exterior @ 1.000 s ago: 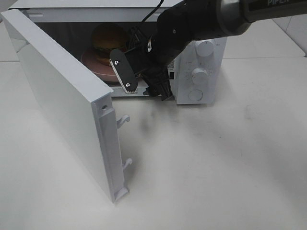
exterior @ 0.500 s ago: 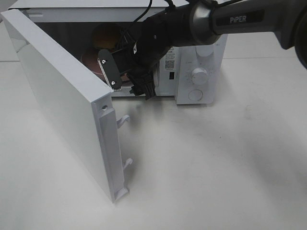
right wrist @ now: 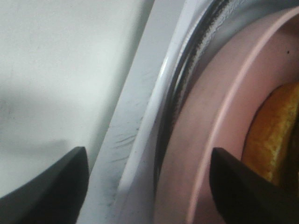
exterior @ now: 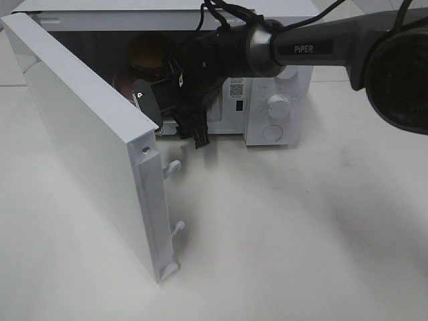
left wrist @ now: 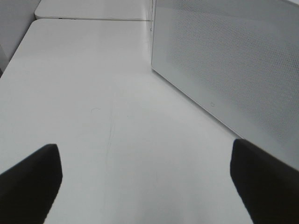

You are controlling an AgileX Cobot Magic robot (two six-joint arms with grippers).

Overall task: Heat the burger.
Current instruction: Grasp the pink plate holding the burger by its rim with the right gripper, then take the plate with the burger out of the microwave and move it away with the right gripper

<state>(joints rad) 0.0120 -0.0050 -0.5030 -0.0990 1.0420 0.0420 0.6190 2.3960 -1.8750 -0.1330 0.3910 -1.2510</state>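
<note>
The burger sits on a pink plate inside the open microwave. From the right, my right gripper reaches into the oven's mouth just in front of the plate. Its wrist view shows the dark fingertips apart, with the oven's front sill and the plate's rim between them and the golden bun at the edge; nothing is gripped. My left gripper is open over bare table and does not show in the high view.
The microwave door stands swung out to the left, its latch hooks pointing to the right. Its perforated outer face lies close beside my left gripper. White control knobs are on the oven's right panel.
My right arm has moved left and deeper into the oven's mouth, nearer the plate. Its jaws have narrowed a little. The left gripper stays as it was.
</note>
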